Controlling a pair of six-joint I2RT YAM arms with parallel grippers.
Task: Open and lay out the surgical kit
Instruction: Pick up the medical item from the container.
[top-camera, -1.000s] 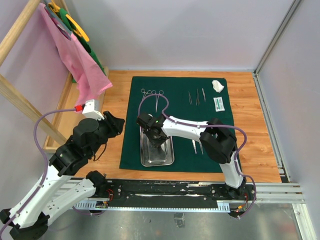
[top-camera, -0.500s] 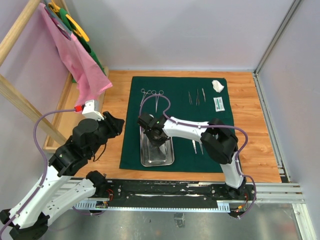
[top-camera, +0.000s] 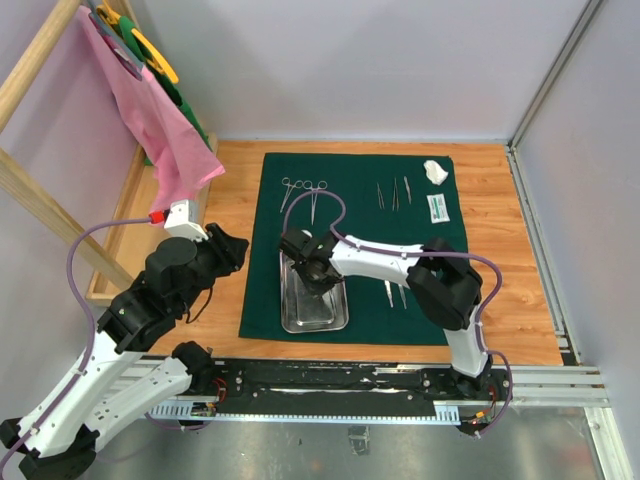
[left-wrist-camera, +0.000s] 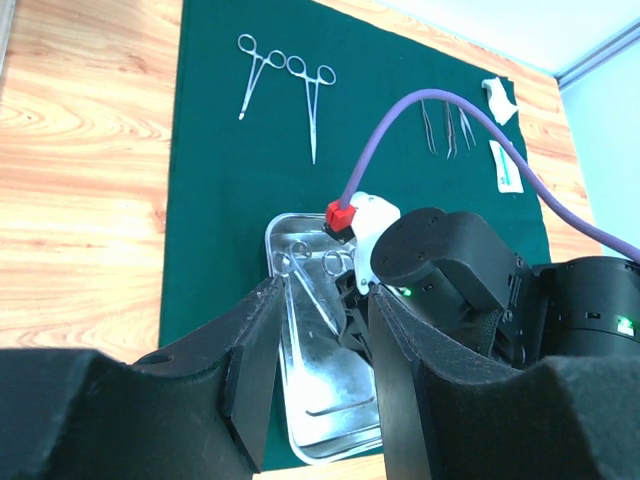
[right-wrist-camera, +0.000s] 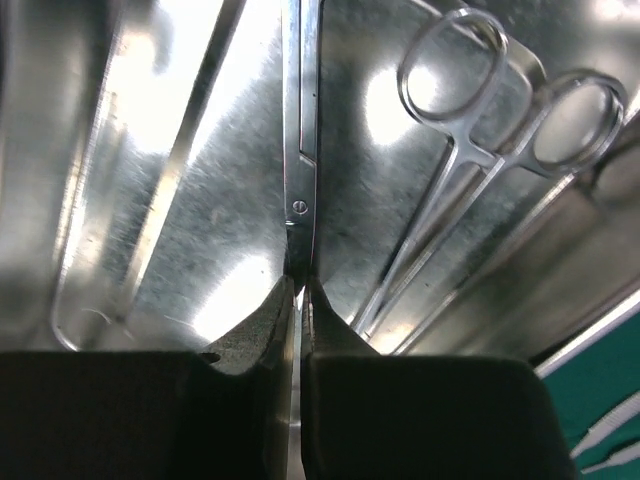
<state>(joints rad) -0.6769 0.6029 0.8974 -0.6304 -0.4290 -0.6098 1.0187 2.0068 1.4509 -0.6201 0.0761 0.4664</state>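
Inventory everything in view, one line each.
cloth wrap: 1, dark green, table
tray: 1, steel, cloth's near-left
ring-handled forceps: 2, steel, cloth's far-left
tweezers: 3, steel, far middle
small instruments: 2, steel, right of tray
gauze wad: 1, white, far-right corner
packet: 1, white, near gauze
loose forceps: 1, steel, inside tray
hinged instrument: 1, steel, inside tray
draped cloth: 1, pink, wooden rack
left gripper: black, jaws open
right gripper: black, jaws shut on hinged instrument

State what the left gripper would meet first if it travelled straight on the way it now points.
Probably the right arm's wrist, hanging over the steel tray just ahead between the left fingers; depth is unclear, so it might reach the tray first.
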